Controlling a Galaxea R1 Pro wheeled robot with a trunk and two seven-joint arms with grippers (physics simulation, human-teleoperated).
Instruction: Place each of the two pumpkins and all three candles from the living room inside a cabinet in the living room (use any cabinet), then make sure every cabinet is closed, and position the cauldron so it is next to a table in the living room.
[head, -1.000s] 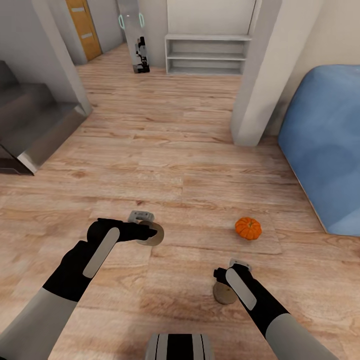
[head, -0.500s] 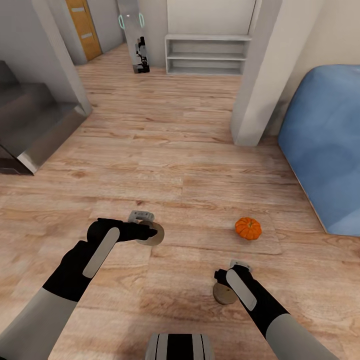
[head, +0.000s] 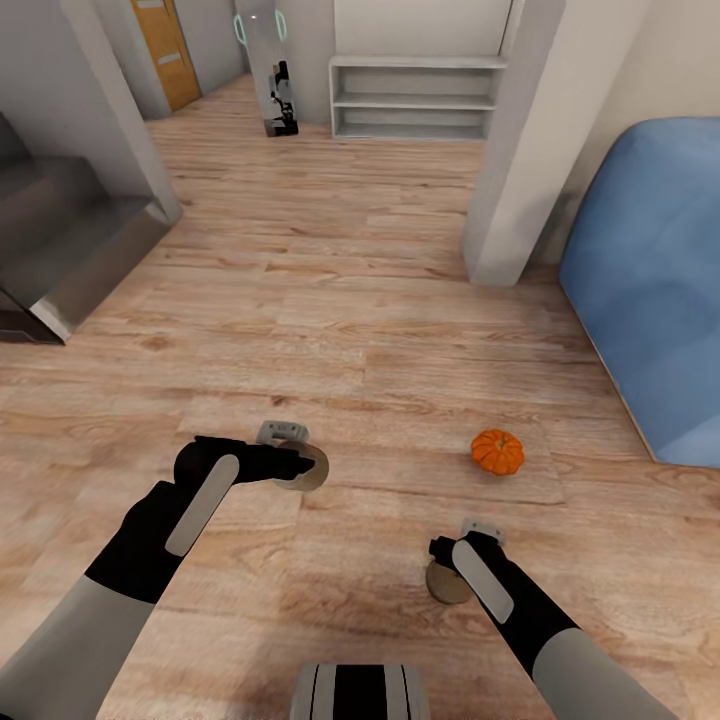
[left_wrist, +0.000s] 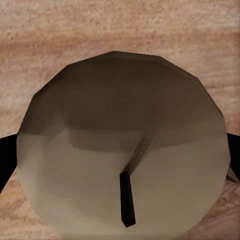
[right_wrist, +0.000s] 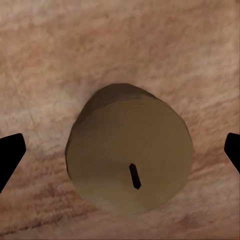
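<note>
A wooden floor (head: 350, 300) runs through the whole scene. At its right edge lies a big blue rounded cushion (head: 650, 280), and beside that a white pillar (head: 520, 150) rises. Farther back a white open shelf unit (head: 415, 98) stands against the wall. At the left edge a grey stepped structure (head: 60, 250) sits on the floor, with an orange door (head: 165, 50) behind it.

The left arm reaches forward from the lower left. Its left claw (head: 300, 462) is pinched on a grey-brown candle (head: 305, 468); in the left wrist view this candle (left_wrist: 122, 160) sits close between the dark finger edges, touching them at both sides, wick showing. The right claw (head: 455, 575) hangs spread over a second candle (head: 447, 585) standing on the floor; in the right wrist view that candle (right_wrist: 130, 170) stands upright, midway between the black fingertips (right_wrist: 10, 155) and apart from them. One orange pumpkin (head: 497, 451) rests on the floor near the cushion, ahead of the right claw.
</note>
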